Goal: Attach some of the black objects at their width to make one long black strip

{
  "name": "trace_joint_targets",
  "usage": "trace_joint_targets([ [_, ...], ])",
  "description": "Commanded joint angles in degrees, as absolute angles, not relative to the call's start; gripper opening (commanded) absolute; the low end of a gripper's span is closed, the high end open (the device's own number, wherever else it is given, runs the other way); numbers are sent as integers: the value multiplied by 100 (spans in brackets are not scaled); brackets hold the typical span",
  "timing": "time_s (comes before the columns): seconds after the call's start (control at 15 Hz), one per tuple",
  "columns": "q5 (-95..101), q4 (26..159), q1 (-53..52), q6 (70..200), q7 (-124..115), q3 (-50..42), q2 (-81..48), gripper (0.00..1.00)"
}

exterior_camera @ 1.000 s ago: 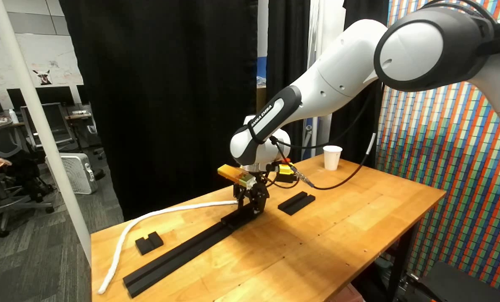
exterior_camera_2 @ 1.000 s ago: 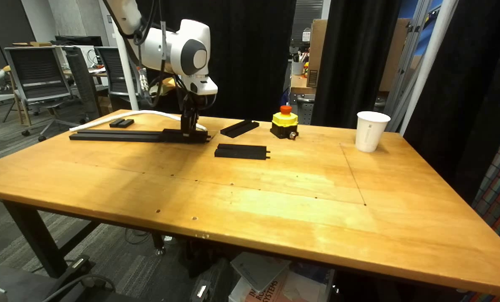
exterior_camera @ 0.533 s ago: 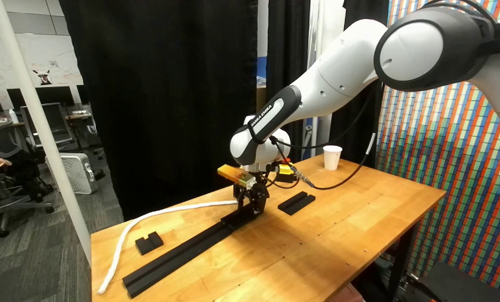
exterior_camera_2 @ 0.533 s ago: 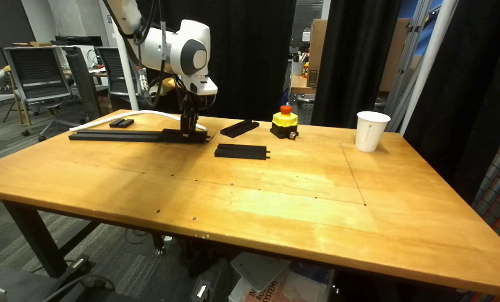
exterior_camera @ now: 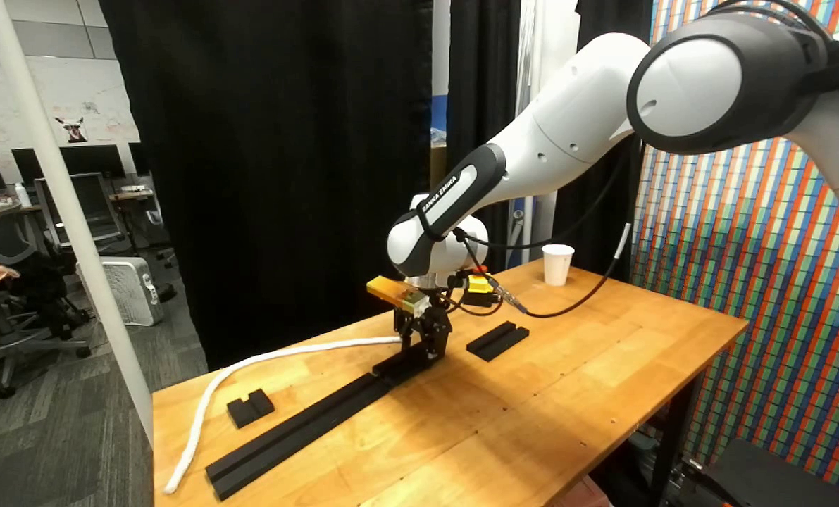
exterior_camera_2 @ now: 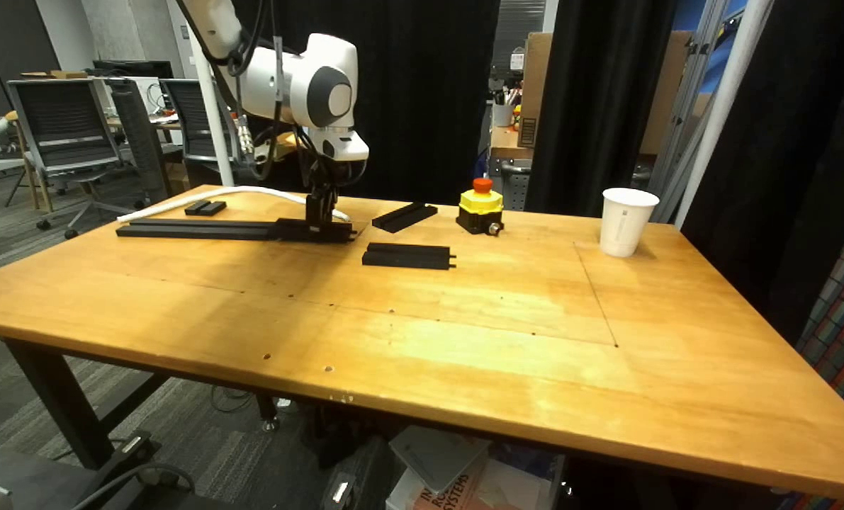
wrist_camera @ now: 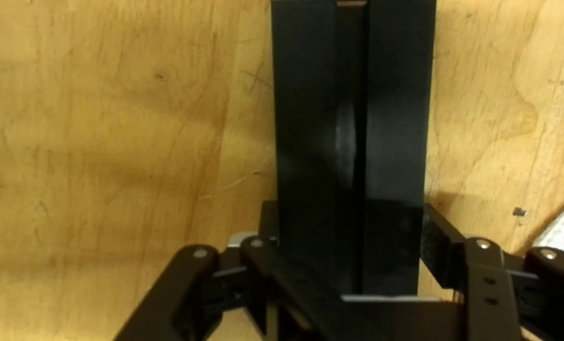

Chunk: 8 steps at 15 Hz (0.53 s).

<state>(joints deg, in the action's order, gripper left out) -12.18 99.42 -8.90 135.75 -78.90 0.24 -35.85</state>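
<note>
My gripper (wrist_camera: 350,232) is shut across the width of a grooved black bar (wrist_camera: 317,142), one finger on each long side. In both exterior views this held bar (exterior_camera_2: 290,229) lies low on the table, in line with the long black strip (exterior_camera_2: 195,229). The bar's end meets the strip's end; whether the two are locked together I cannot tell. At the bar's far end small prongs (exterior_camera_2: 353,234) stick out. Two loose black bars show in an exterior view: a pronged bar (exterior_camera_2: 407,256) in front of the gripper's right side and an angled bar (exterior_camera_2: 402,217) behind it.
A short black block (exterior_camera: 250,407) lies beside the strip, with a white cord (exterior_camera: 278,359) curving along the table's back and around it. Farther off stand a red-topped yellow button (exterior_camera_2: 481,205) and a white paper cup (exterior_camera_2: 627,221).
My gripper and the held bar have shifted very slightly away from the strip's outer end. The strip, the loose bars and the short block look unmoved.
</note>
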Motion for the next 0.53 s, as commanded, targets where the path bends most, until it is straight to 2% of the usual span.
trace_joint_targets([
  [0.0,-1304,9777,-876,13477,-7950,22,-3603,46],
  [0.47,-1352,9600,-890,13604,-7965,73,-3756,46],
])
